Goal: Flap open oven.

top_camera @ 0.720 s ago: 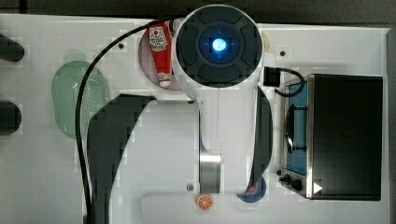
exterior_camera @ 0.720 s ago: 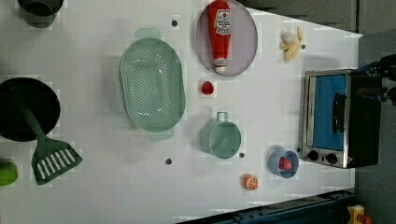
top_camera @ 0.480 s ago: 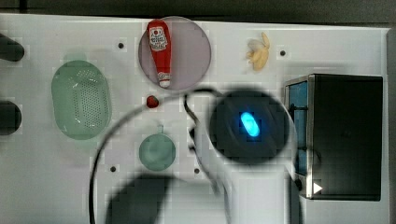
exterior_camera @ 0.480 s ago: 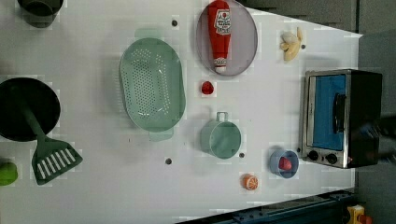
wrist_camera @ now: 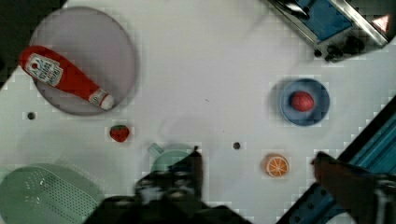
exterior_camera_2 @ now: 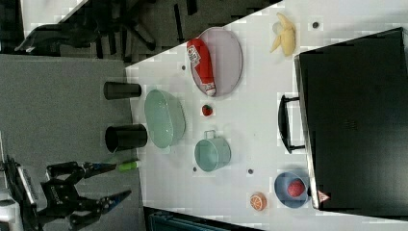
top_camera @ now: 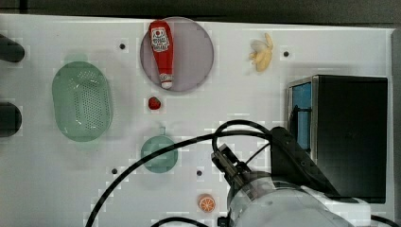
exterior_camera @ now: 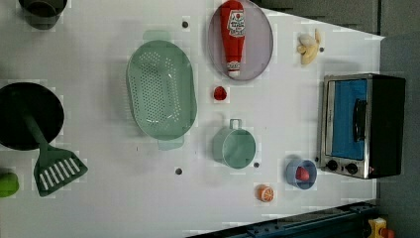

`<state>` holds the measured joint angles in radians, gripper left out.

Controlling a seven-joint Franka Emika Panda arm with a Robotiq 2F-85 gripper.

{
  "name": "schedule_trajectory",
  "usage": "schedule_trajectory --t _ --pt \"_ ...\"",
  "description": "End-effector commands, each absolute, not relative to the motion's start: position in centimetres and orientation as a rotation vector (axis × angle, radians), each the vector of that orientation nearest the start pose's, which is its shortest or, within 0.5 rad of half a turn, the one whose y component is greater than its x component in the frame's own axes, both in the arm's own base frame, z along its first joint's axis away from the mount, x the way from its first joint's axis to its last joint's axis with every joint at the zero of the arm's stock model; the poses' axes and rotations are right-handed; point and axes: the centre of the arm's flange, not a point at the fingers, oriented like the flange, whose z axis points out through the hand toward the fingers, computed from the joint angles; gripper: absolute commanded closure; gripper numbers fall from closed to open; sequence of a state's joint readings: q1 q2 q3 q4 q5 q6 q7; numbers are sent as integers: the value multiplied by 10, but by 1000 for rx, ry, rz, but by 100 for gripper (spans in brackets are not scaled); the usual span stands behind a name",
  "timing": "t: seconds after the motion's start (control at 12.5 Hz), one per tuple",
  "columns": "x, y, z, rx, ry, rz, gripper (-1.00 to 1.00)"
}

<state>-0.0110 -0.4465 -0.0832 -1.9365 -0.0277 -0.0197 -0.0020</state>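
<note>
While the toaster oven (exterior_camera: 361,125) sits at the left view's right edge of the white table (exterior_camera: 277,124), its blue-tinted door is shut, black bar handle (exterior_camera: 360,120) facing the table. The gripper (wrist_camera: 257,161) hangs above the table, fingers (wrist_camera: 194,163) spread wide with nothing between them. A red ketchup bottle (top_camera: 161,51) lies on a grey plate (top_camera: 194,56); its white label's writing is unreadable. A red warning triangle (exterior_camera_2: 321,196) marks the oven's corner.

Lab: toy-strewn white table (exterior_camera: 124,198)
</note>
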Motion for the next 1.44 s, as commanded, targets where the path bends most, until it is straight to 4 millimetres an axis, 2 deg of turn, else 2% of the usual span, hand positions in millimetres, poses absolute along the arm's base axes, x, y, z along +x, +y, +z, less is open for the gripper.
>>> schedule_trajectory --t 0.08,0.24,0.32,0.48,0.8,1.2,1.44 --pt "424 -44 619 -2905 1233 96 8" --pt "425 -55 615 -2889 1258 107 55" --pt "426 -63 612 -2877 1278 118 65" --pt "431 -81 600 -2887 1235 156 65" --pt "445 -130 565 -2990 826 198 65" --pt "467 -203 513 -3104 321 99 65" --pt "479 -240 475 -3168 108 23 65"
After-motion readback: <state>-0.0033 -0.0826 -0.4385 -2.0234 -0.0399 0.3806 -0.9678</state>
